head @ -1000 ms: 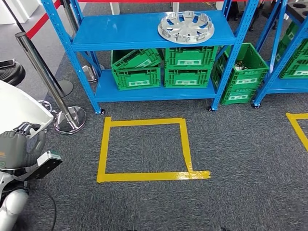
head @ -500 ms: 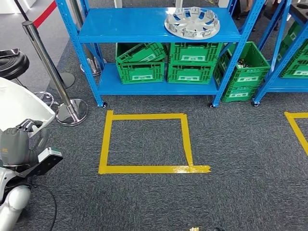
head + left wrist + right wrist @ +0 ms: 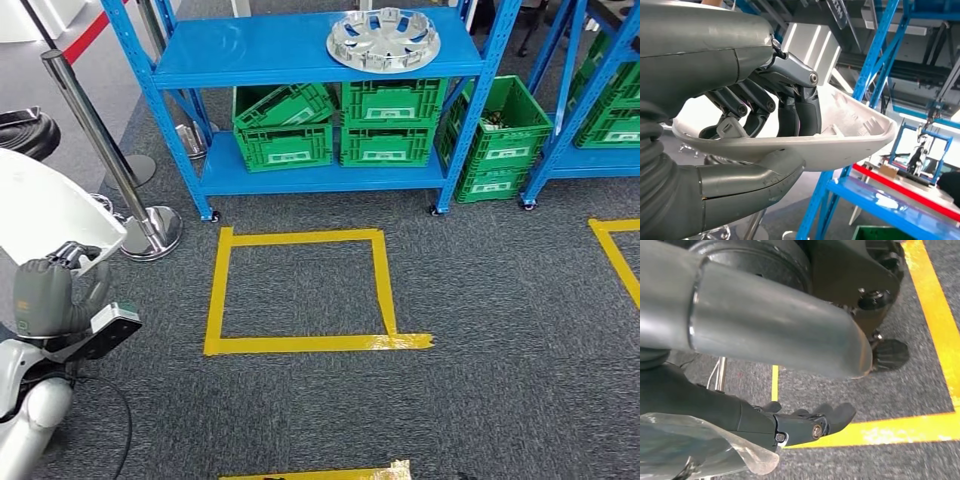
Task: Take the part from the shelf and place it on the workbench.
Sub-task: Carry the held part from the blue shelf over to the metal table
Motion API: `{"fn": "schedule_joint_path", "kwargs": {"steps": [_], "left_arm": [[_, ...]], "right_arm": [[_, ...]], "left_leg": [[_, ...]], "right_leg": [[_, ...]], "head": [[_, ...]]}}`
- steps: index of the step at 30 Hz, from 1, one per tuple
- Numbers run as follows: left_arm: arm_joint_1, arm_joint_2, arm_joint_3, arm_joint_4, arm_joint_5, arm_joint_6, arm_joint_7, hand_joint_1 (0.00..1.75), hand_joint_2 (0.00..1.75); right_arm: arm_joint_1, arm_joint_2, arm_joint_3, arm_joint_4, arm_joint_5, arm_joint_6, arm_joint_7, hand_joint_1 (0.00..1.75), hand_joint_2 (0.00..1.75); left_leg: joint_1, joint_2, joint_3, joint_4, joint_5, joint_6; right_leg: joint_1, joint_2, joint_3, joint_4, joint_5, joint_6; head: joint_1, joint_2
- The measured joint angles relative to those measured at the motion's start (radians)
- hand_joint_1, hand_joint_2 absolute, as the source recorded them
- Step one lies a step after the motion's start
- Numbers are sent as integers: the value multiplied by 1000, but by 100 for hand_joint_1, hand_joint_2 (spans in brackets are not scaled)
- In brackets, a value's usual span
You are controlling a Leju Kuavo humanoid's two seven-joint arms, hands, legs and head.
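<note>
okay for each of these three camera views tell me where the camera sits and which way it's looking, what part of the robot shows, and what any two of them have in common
Head view: high on the body, looking forward and down at the grey carpet, yellow tape square and blue shelf; left hand at lower left.
Left wrist view: behind the left hand, facing blue racking; it grips a white part.
Right wrist view: behind the right hand, hanging, looking down at carpet.
Shared: head and left wrist views both show the white part; head and right wrist views both show yellow floor tape.

Grey carpet floor (image 3: 490,330), yellow tape square (image 3: 302,290), blue shelving (image 3: 302,50), green crates (image 3: 389,120), chrome stanchion (image 3: 98,140)
</note>
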Motion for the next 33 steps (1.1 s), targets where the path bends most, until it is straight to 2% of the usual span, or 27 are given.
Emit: {"fn": "schedule_joint_path", "kwargs": {"steps": [1,2,4,5,6,9,11,12,14,15,16,17,19,20,21,22,25,26,33], "left_arm": [[0,0,-2,2,0,0,0,175,175],[-1,0,-5,4,0,-1,0,175,175],[-5,1,-9,5,0,-1,0,175,175],[-8,1,-10,5,0,-1,0,175,175],[-10,2,-11,6,0,-1,0,175,175],[-13,3,-15,7,-1,-1,0,175,175],[-19,3,-17,8,-1,-1,0,175,175],[-21,3,-19,9,-2,-1,0,175,175],[-24,2,-22,13,-2,-1,0,175,175],[-23,1,-24,16,-2,-1,0,175,175],[-22,0,-26,18,-2,-1,0,175,175],[-22,0,-28,19,-3,-1,0,175,175],[-22,-1,-31,21,-3,-1,0,175,175],[-23,0,-32,21,-3,-1,0,175,175],[-24,0,-33,22,-3,-1,0,175,175],[-24,0,-34,22,-3,-1,0,175,175],[-26,1,-37,22,-3,-1,0,175,175],[-26,1,-37,22,-3,-1,0,175,175],[-24,2,-38,23,-8,3,3,175,175]], "right_arm": [[1,0,0,0,0,0,0,0,0],[1,0,0,0,0,0,0,0,0],[0,0,0,0,0,0,0,0,0],[0,0,0,0,0,-1,0,0,0],[-1,0,0,0,0,-1,0,0,0],[0,0,0,0,0,-1,0,0,0],[0,0,0,0,0,-2,1,0,0],[0,0,0,0,0,-4,1,0,0],[0,0,0,0,0,-8,3,0,0],[2,0,0,0,0,-10,3,0,0],[3,0,0,0,0,-11,3,0,0],[4,0,0,0,0,-12,3,0,0],[3,0,0,0,0,-12,3,0,0],[2,0,0,0,0,-12,3,0,0],[1,0,0,0,0,-12,3,0,0],[1,0,0,0,0,-12,3,0,0],[5,0,0,0,0,-11,3,0,0],[6,0,0,0,0,-11,3,0,0],[6,0,-1,0,8,-9,3,0,0]], "left_leg": [[0,0,10,-5,10,2],[0,0,39,-50,35,5],[-2,0,119,-191,91,14],[-4,0,147,-245,105,19],[-6,0,159,-275,109,23],[-8,-1,153,-289,114,38],[-4,1,149,-296,125,52],[-4,2,145,-298,129,56],[-5,2,135,-297,135,61],[-5,2,130,-297,138,61],[-6,2,128,-296,140,60],[-6,2,126,-296,142,59],[-7,2,124,-292,143,54],[-8,2,122,-289,143,51],[-10,2,119,-286,144,46],[-12,1,116,-284,145,46],[-13,1,112,-282,148,56],[-13,1,113,-284,150,57],[-10,1,112,-294,161,42]], "right_leg": [[1,0,-4,1,3,1],[2,0,-7,1,6,2],[5,1,-10,3,9,6],[6,0,-13,5,11,10],[8,0,-17,6,14,15],[6,-1,-29,8,19,32],[6,0,-50,44,-12,42],[5,0,-74,95,-44,45],[4,0,-132,229,-109,49],[4,0,-151,278,-124,50],[4,0,-151,287,-119,51],[4,0,-130,255,-96,50],[4,0,-49,113,-37,46],[4,1,-14,52,-20,42],[5,1,6,14,-14,38],[5,2,12,1,-16,35],[5,2,11,-1,-12,33],[6,2,10,-1,-11,31],[9,1,5,0,-8,24]], "head": [[0,0],[0,0],[0,0],[0,0],[1,0],[1,0],[3,0],[4,0],[5,0],[5,0],[5,0],[5,0],[5,0],[5,0],[4,0],[4,0],[3,0],[3,0],[4,0]]}}
